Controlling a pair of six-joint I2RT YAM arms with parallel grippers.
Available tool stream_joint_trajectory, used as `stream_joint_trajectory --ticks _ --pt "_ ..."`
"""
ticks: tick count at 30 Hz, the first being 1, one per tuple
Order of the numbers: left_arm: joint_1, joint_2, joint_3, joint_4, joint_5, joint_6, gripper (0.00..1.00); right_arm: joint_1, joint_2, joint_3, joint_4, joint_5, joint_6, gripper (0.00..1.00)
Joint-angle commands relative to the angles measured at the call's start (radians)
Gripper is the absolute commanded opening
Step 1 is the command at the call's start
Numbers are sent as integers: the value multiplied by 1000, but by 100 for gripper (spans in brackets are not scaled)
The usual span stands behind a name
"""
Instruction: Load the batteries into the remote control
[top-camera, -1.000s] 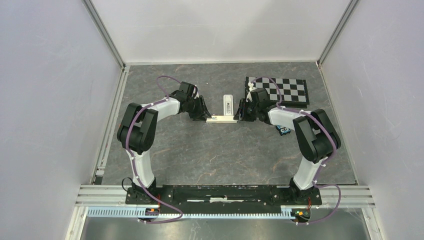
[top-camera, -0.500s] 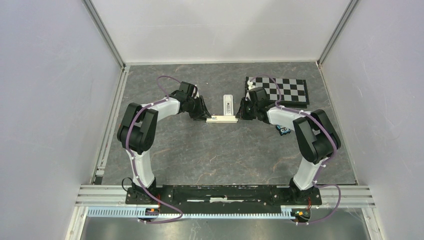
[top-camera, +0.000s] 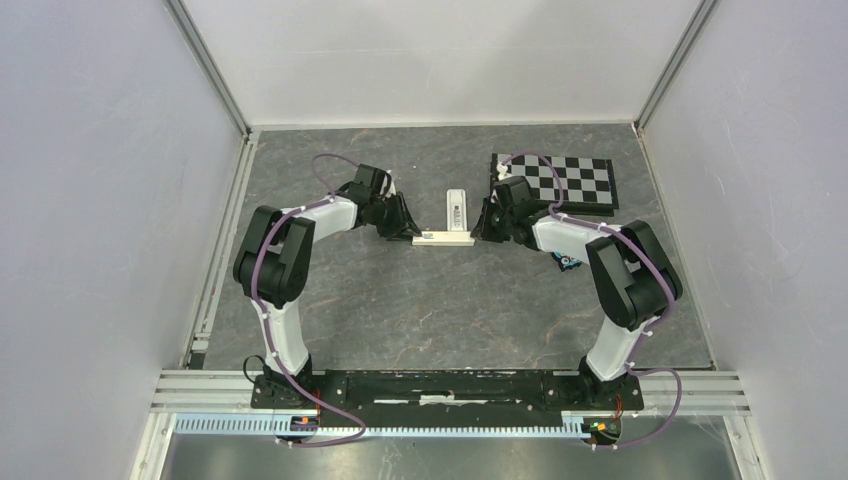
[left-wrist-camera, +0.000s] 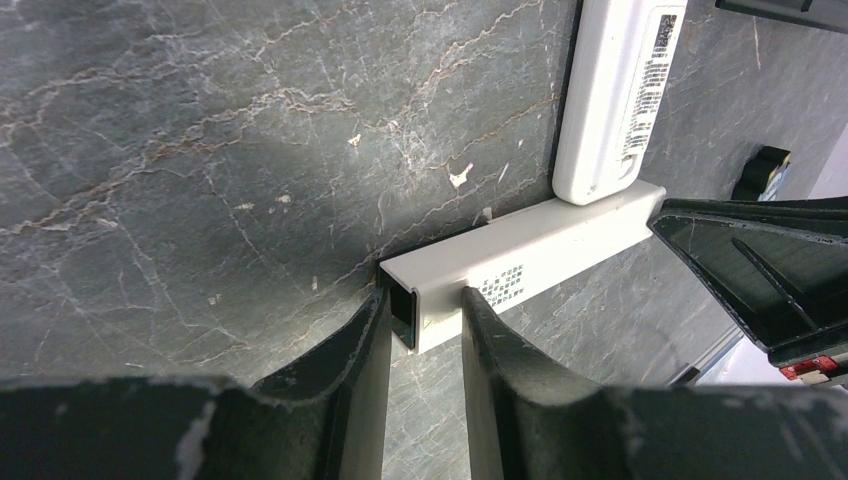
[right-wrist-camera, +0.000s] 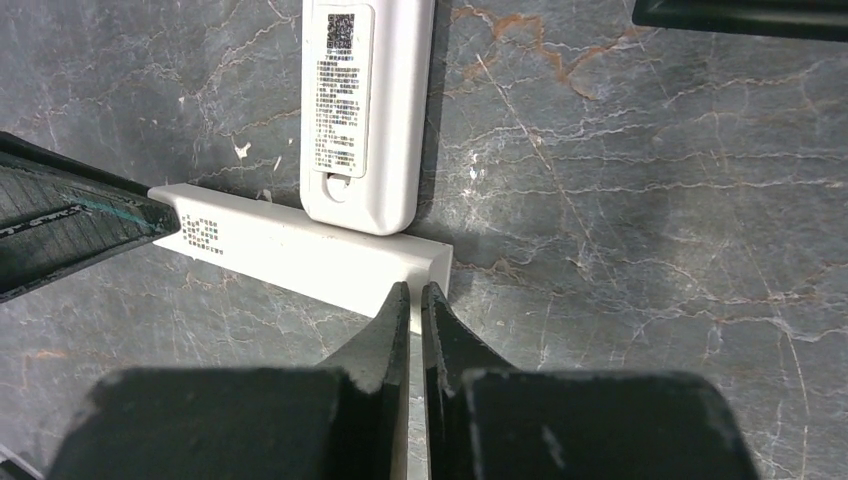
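A: Where is the remote control (right-wrist-camera: 358, 110) lying?
B: Just beyond the white bar (left-wrist-camera: 530, 265), pointing lengthwise away, nearer the right gripper. Left gripper (left-wrist-camera: 427, 300) is pinching a bar end, and right gripper is closed at the other end.

We found the bar (top-camera: 443, 238) lying crosswise on the table (top-camera: 400, 310) between the two pincers. One end sat between the fingers of the left pincer (left-wrist-camera: 425, 310), and the other was at the tips of the right pincer (right-wrist-camera: 415, 298). The remote control (right-wrist-camera: 355, 110) lay beyond the bar, ahead and left of the right pincer, its near end against the bar's far side. The batteries (top-camera: 570, 263) lay to the right of the right pincer, beneath its arm. The checkered board (top-camera: 560, 180) lay farther off, beyond that pincer and to its right.
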Motion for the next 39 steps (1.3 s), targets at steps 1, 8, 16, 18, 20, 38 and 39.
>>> stream_joint_trajectory --ticks 1,8,16,18,20,38,39 --pt "-21 69 -71 -103 -24 8 26 50 42 -59 -58 -42 63 6" --pt "-20 78 -106 -5 113 -64 15 106 85 -94 35 -151 154 4" --pt "-16 56 -84 -37 79 -52 7 161 70 -42 -34 -47 133 5" --pt "-4 18 -52 -93 6 -9 17 144 31 -13 -78 60 86 10" --pt "17 -28 -27 -124 -48 23 31 116 -17 13 -105 171 32 22" --pt "128 -628 19 -377 -308 190 100 -84 -690 -15 -348 597 -220 85" --pt "128 -675 17 -387 -328 191 100 -84 -749 -34 -356 630 -226 98"
